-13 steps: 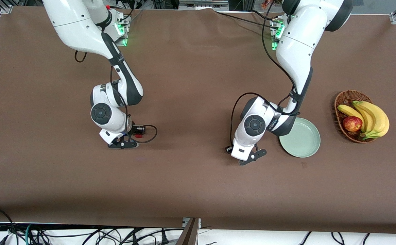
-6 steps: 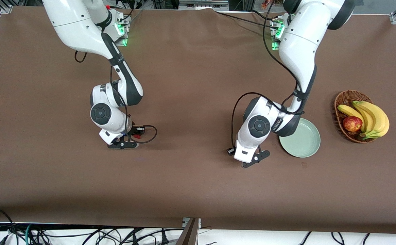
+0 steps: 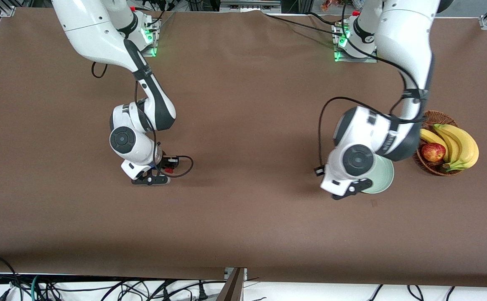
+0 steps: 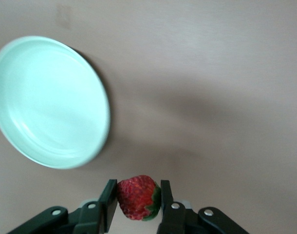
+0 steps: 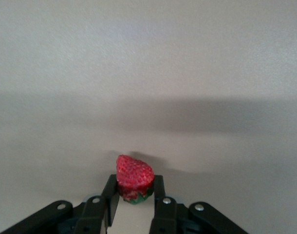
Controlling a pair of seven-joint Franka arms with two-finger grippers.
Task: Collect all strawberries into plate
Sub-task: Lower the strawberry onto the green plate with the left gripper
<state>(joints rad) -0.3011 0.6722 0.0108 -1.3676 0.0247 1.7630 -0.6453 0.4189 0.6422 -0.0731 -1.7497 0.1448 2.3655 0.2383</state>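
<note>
Front view: pale green plate (image 3: 383, 177) on the brown table (image 3: 243, 217), toward the left arm's end, mostly covered by the left arm's wrist; visible part of the dish holding nothing. Beside the plate, even closer to that end of the table, a brown wicker basket (image 3: 429, 117) containing yellow bananas (image 3: 460, 144) and one red apple (image 3: 433, 152). Left gripper (image 3: 352, 189) hanging beside the plate on the side nearer to the right arm. Right gripper (image 3: 151, 179) low at the table toward the right arm's end, well apart from the plate, with a small bit of red (image 3: 169, 169) showing just beside it.

Left wrist view: left gripper (image 4: 137, 207) clamped on a strawberry (image 4: 138, 197), red with green leaves at one side, held up in the air. Plate (image 4: 48, 100) below, completely bare inside, nothing lying on it.

Right wrist view: right gripper (image 5: 135, 195) closed tight on a second strawberry (image 5: 134, 176), red tip pointing away from the fingers (image 5: 109, 195), green top down between them. Only plain table (image 5: 148, 73) around it, with a shadow band across.
</note>
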